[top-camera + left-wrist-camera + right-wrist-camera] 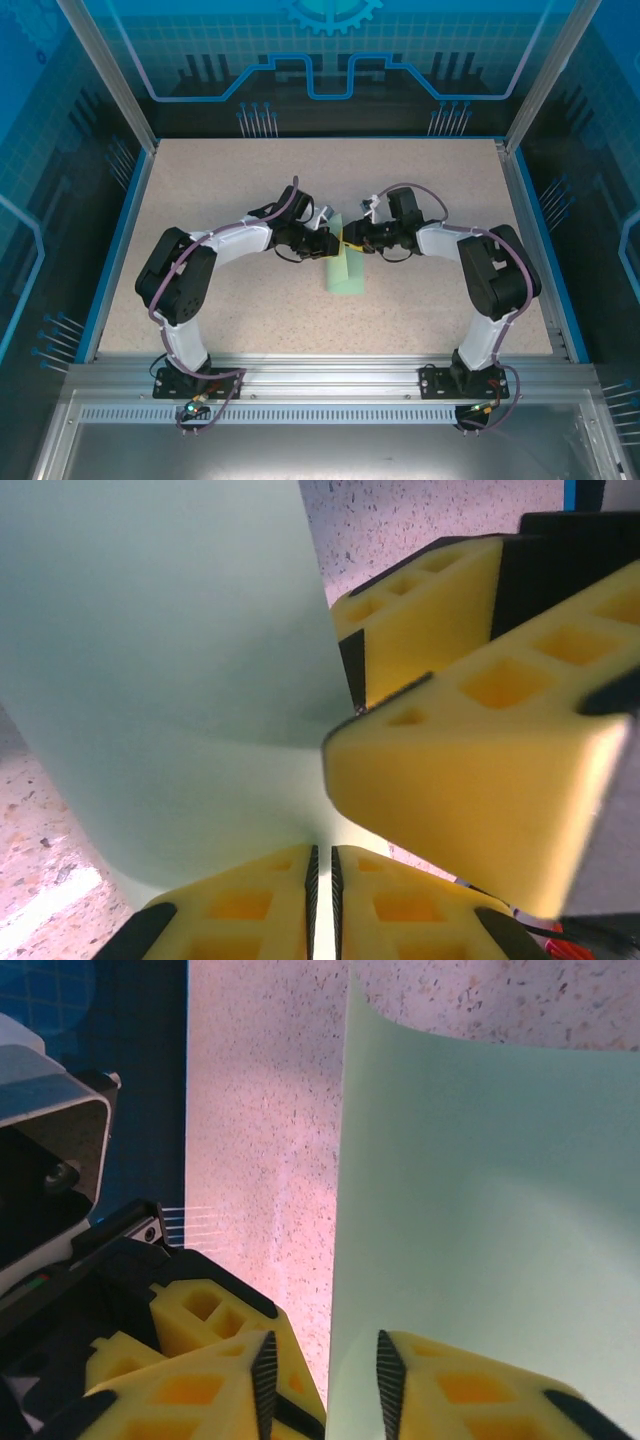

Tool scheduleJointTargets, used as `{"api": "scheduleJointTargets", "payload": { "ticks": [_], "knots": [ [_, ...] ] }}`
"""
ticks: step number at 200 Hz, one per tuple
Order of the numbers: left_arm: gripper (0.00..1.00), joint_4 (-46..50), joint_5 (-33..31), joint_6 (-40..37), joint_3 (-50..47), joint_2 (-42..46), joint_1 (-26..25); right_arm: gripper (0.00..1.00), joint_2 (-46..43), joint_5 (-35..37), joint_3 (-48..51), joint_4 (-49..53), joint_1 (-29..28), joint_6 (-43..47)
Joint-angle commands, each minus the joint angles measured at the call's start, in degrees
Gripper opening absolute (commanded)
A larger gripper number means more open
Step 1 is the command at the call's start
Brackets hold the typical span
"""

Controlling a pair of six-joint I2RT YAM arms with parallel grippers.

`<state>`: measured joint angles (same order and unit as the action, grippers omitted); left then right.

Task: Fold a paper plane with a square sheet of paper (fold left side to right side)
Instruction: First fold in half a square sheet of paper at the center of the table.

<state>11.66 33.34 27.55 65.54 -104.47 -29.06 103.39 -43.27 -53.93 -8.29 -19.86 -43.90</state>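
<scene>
The top view is bright and even, with soft shadows under the arms point(180, 270). The square sheet of paper point(170, 660) looks blurry up close in the left wrist view. The table point(260, 1110) glows pink in the right wrist view.

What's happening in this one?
A fold is under way on a thin pale mint-green sheet of paper on a speckled beige table. The left tool is nearly closed around a raised part of the sheet. The right tool sits close beside it, jaws slightly apart with the paper's edge between them. The near part of the sheet rests on the table; no plane shape yet.
</scene>
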Motion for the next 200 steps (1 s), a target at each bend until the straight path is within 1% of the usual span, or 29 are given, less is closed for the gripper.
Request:
{"api": "scheduleJointTargets", "payload": {
  "ticks": [1,5,18,27,49,65,71,92,107,137,165,200],
  "knots": [
    [0.19,0.2,0.4,0.0,0.7,0.7,-0.4,0.20,0.5,-0.3,-1.4,2.6,-0.4,1.5],
    [0.20,0.4,-0.1,-0.1,0.6,1.1,-0.4,0.16,0.3,0.3,-1.4,3.8,-0.4,2.2],
    [0.24,1.3,-2.0,-0.4,0.0,2.5,-0.3,0.09,-0.3,1.9,-1.4,6.0,0.0,3.8],
    [0.32,1.9,-3.6,-0.5,-0.5,3.6,-0.4,0.06,-0.6,2.6,-1.4,7.2,0.2,4.6],
    [0.43,4.1,-8.8,0.1,-2.1,6.4,-0.3,0.05,-0.5,3.8,-1.4,9.5,1.1,6.2],
    [0.49,5.0,-12.0,1.3,-3.4,7.5,-0.4,0.04,-0.2,4.5,-1.4,10.6,1.5,7.1],
    [0.52,4.9,-12.9,1.9,-4.1,7.8,-0.4,0.04,-0.2,4.8,-1.5,11.1,1.6,7.4],
    [0.57,5.1,-14.4,3.6,-5.0,7.0,-0.3,0.05,-0.1,6.1,-1.8,12.7,2.0,8.5],
    [0.59,4.3,-13.7,5.1,-5.2,5.3,-0.4,0.05,-0.2,7.4,-1.9,14.1,2.2,9.3],
    [0.61,1.5,-11.6,8.0,-4.9,2.2,-0.7,0.05,-0.4,9.3,-1.9,16.3,2.7,10.5],
    [0.61,1.1,-10.8,8.7,-3.2,-0.5,-1.4,0.06,-0.1,10.0,-1.9,17.3,3.2,10.9],
    [0.58,2.0,-10.8,9.0,-1.0,-3.3,-2.4,0.08,0.3,10.4,-1.4,17.5,3.6,11.1]
  ]
}}
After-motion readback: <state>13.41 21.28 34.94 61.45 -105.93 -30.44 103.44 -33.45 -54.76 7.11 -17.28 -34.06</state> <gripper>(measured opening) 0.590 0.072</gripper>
